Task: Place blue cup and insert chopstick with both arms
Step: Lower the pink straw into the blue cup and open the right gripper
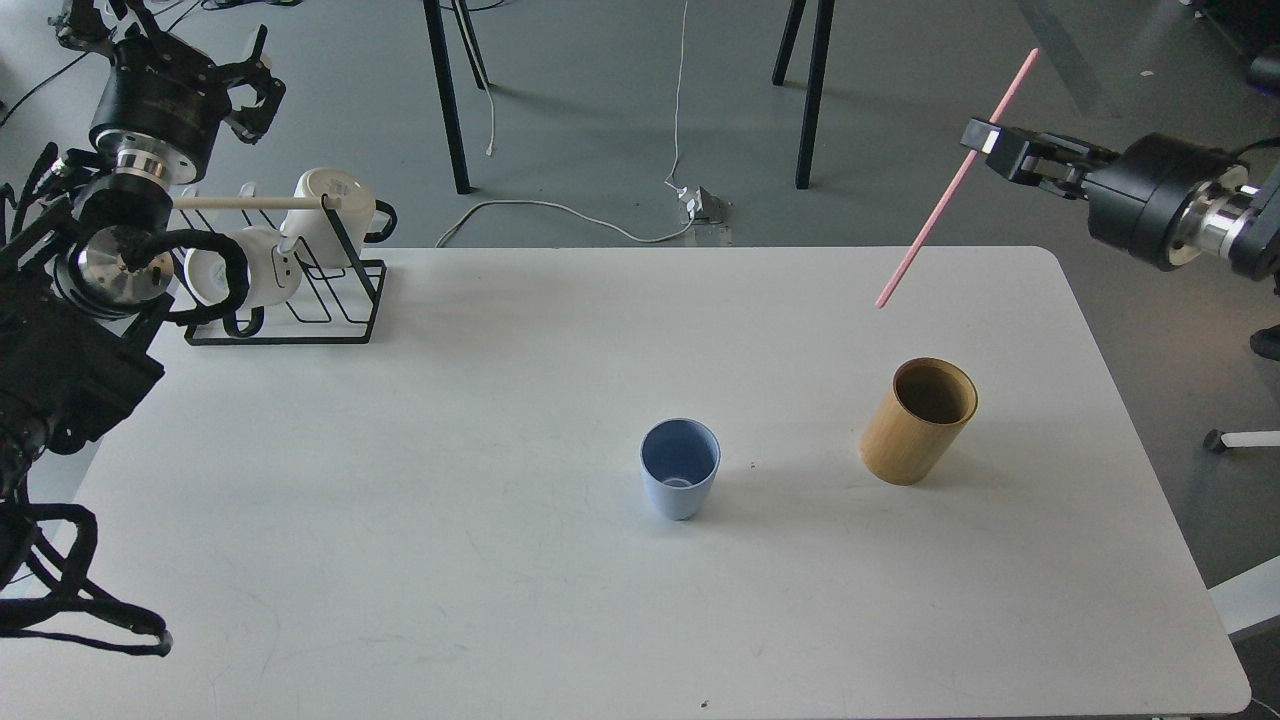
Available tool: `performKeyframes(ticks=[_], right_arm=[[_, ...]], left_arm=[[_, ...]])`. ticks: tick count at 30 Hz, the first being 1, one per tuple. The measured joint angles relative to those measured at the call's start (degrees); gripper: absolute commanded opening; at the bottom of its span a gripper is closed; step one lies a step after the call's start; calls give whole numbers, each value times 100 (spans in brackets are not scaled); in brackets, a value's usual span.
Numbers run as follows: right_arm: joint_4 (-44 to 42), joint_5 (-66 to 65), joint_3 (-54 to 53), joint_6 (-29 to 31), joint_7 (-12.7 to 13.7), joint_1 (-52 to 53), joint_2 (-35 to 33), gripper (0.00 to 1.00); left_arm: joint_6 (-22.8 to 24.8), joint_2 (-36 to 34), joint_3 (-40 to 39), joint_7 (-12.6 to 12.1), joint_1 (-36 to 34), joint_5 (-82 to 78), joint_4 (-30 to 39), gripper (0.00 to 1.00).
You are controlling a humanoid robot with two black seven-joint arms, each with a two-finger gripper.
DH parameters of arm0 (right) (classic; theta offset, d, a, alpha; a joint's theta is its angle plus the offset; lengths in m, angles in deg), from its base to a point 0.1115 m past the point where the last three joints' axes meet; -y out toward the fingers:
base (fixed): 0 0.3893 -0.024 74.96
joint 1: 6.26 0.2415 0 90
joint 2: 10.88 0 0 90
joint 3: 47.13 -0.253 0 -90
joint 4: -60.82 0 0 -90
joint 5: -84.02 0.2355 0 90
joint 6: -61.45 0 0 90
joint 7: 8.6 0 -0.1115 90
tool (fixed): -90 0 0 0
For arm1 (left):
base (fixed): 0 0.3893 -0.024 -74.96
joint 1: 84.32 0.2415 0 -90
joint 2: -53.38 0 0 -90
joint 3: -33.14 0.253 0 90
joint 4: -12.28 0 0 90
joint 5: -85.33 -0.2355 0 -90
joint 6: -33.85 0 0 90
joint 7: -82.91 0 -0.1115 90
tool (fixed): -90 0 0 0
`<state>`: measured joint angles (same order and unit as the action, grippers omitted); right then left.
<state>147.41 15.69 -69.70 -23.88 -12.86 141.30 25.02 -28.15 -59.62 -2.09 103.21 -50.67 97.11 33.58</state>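
Right claw (985, 140) clamped on pink chopstick (955, 180), held tilted above bamboo holder (918, 420). Blue cup (680, 468) at holder's 9 o'clock on bench (450, 500). Left claw (245, 85) spread, empty.

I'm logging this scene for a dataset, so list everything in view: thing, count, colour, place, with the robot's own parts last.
table: 1, white, fills the lower view.
blue cup: 1, light blue, upright, table centre.
bamboo holder: 1, tan, empty, right of the cup.
chopstick: 1, pink, tilted in the air above the holder.
wire rack: 1, black, far-left table corner.
mugs: 2, white, on the rack.
power strip: 1, grey, on the floor, with white cables.
left hand: black, raised above the rack, holding nothing.
right hand: black, upper right, gripping the chopstick.
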Motion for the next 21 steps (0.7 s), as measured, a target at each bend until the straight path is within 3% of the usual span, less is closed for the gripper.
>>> performKeyframes(ticks=[9, 21], right_arm=[[-58, 70, 763, -318, -50, -103, 1307, 1], [-753, -282, 1236, -373, -88, -233, 1985, 1]], left_arm=[[0, -100, -28, 0, -1, 0, 6, 99], [0, -126, -62, -1, -3, 0, 6, 99]])
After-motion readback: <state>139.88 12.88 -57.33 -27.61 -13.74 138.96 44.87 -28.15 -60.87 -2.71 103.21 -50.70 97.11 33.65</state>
